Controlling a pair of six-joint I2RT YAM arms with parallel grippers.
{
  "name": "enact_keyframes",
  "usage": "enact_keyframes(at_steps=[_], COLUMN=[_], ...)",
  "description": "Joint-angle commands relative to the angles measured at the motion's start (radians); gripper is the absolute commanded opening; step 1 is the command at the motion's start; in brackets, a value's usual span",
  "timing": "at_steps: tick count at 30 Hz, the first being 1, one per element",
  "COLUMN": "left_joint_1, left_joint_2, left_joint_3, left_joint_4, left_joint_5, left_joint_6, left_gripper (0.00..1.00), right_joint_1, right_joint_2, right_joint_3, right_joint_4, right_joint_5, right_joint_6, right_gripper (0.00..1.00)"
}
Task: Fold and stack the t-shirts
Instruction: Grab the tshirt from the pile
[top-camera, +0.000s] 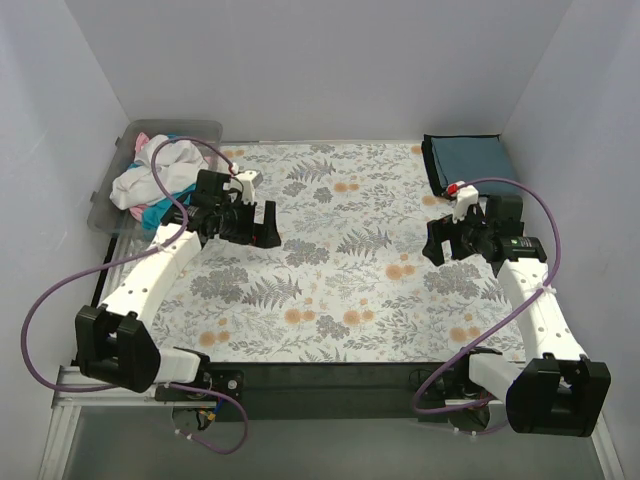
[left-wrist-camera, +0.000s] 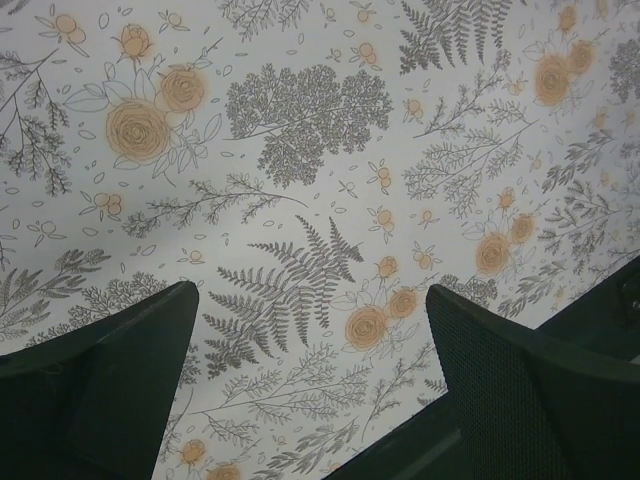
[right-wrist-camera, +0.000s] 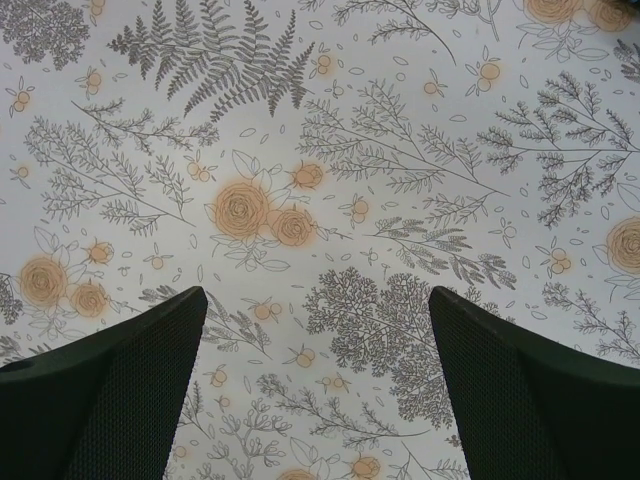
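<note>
Black two-finger left gripper spread wide, fingers at 7 and 5 o'clock; white fern-and-orange-rose table cover beneath.

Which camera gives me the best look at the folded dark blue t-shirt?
The top external view: the folded dark slate-blue t-shirt lies mostly unobstructed at the far right corner of the floral table cover. Both wrist views show only the cover's pattern and none of that shirt.

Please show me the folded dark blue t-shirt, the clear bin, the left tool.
folded dark blue t-shirt (top-camera: 468, 162), top view, its middle.
clear bin (top-camera: 192, 127), top view, far rim.
left tool (left-wrist-camera: 310, 293), left wrist view, between its fingertips.
</note>
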Motion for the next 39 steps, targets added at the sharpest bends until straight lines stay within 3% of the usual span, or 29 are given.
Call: enact_keyframes(at_steps=[1,7,14,18,22,27,33,37,38,39], left_joint_1=[0.005,0.085,0.411,0.471,0.531,0.557,0.559,0.565,0.565,0.567], left_joint_2=[0.006,0.146,0.521,0.689,0.805,0.959,1.026,1.043,1.039,1.022], left_joint_3=[0.098,0.389,0.789,0.945,0.949,1.066,1.04,1.052,1.054,1.054], left_joint_4=[0.04,0.006,-0.057,-0.036,0.095,0.064,0.126,0.155,0.161,0.167], left_joint_5=[0.031,-0.054,-0.037,-0.101,-0.15,-0.19,-0.238,-0.232,-0.224,-0.21], left_joint_6=[-0.012,-0.009,0.052,0.065,0.037,0.037,0.068,0.06,0.055,0.051], left_gripper=[0.98,0.98,0.98,0.98,0.98,0.97,0.97,0.82,0.76,0.64], right_joint_1=[0.004,0.004,0.004,0.004,0.004,0.004,0.004,0.004,0.004,0.004], right_joint_2=[0.01,0.102,0.274,0.282,0.288,0.306,0.322,0.32,0.32,0.319], right_joint_3=[0.014,0.106,0.185,0.194,0.191,0.186,0.18,0.179,0.177,0.175], right_joint_4=[-0.023,-0.02,-0.061,-0.061,-0.063,-0.061,-0.063,-0.064,-0.064,-0.064], right_joint_5=[0.006,0.082,0.038,0.006,-0.006,-0.005,-0.003,-0.002,-0.005,-0.005], right_joint_6=[-0.005,0.047,0.04,0.03,0.027,0.023,0.02,0.018,0.018,0.018], right_gripper=[0.98,0.98,0.98,0.98,0.98,0.98,0.98,0.98,0.98,0.98])
